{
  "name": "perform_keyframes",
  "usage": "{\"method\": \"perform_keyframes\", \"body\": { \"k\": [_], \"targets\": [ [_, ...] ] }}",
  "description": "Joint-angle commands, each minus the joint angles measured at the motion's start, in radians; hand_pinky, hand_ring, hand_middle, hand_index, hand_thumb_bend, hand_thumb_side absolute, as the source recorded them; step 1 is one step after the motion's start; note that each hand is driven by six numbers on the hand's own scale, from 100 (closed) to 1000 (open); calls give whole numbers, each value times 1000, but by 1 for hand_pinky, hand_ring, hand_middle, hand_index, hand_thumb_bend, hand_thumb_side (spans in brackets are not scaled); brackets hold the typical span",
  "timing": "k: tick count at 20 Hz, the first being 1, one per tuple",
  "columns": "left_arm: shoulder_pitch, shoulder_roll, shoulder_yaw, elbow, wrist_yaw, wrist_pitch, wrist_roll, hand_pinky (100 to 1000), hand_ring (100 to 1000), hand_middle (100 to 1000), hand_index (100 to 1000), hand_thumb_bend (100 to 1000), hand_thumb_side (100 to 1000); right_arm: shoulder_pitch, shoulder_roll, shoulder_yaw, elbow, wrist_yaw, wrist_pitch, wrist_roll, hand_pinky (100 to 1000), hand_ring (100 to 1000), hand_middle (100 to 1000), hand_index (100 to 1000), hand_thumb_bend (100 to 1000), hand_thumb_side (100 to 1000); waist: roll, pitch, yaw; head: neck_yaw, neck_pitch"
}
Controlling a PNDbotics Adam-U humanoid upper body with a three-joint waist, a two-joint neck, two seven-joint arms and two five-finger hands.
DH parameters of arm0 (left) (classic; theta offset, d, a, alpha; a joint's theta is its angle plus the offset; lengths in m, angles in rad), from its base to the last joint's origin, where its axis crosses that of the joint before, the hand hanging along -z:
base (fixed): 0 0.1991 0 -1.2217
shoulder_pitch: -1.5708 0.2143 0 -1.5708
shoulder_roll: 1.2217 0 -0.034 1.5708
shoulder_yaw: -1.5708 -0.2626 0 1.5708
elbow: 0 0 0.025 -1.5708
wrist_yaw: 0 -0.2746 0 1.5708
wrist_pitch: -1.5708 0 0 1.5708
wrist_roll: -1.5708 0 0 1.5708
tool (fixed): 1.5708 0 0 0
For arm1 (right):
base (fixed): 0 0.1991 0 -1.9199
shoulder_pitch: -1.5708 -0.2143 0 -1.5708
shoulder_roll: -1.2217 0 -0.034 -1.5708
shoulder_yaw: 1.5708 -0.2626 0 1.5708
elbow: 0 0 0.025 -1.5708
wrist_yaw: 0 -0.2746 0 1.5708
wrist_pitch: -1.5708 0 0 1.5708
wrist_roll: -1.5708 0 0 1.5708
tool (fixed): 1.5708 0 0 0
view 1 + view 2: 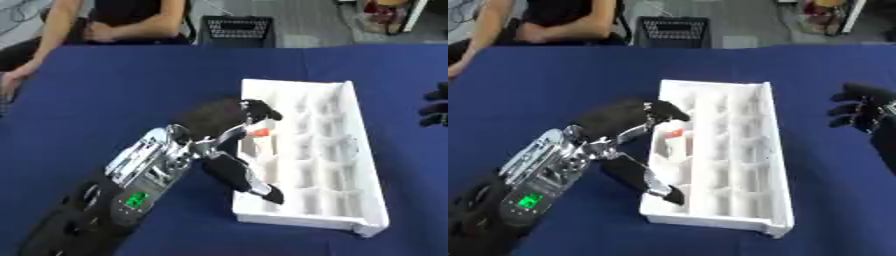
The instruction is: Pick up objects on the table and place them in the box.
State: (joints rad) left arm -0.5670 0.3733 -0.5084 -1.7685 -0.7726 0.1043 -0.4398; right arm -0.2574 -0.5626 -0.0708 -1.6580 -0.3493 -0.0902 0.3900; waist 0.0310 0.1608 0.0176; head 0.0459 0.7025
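Observation:
A white box (368,165) divided into several small compartments lies on the blue table, right of centre. My left hand (213,116) reaches over its left wall with the fingers spread: the fingertips (261,108) are above an upper-left compartment and the thumb (255,187) stretches down along the lower-left wall. A small orange and white object (260,133) sits in the compartment just below those fingertips; I cannot tell whether they touch it. My right hand (857,110) hovers open at the right edge, apart from the box.
The blue tablecloth (122,85) spreads left of and behind the box. A person sits at the far edge, one hand (10,82) resting on the table's left side. A black crate (234,30) stands beyond the table.

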Motion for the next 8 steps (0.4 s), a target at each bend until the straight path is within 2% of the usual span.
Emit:
{"method": "perform_keyframes", "body": {
  "k": [1,6,8],
  "targets": [
    [-2,13,23,-31,-4,3,8,951,822,852,948,1000,683,-11,-17,-8,-12,1,-2,0,657,702,735,864,100,931,-3,-16,1,9,-8],
    [37,18,89,-100,31,41,79,955,821,852,954,1000,659,-8,-17,-11,-11,2,-3,-2,657,702,735,864,100,931,-3,-15,4,3,-9],
    [61,22,136,-141,70,72,126,959,821,851,957,1000,632,-6,-18,-13,-11,2,-3,-4,657,702,735,864,100,931,-4,-15,8,-2,-10]
  ]
}}
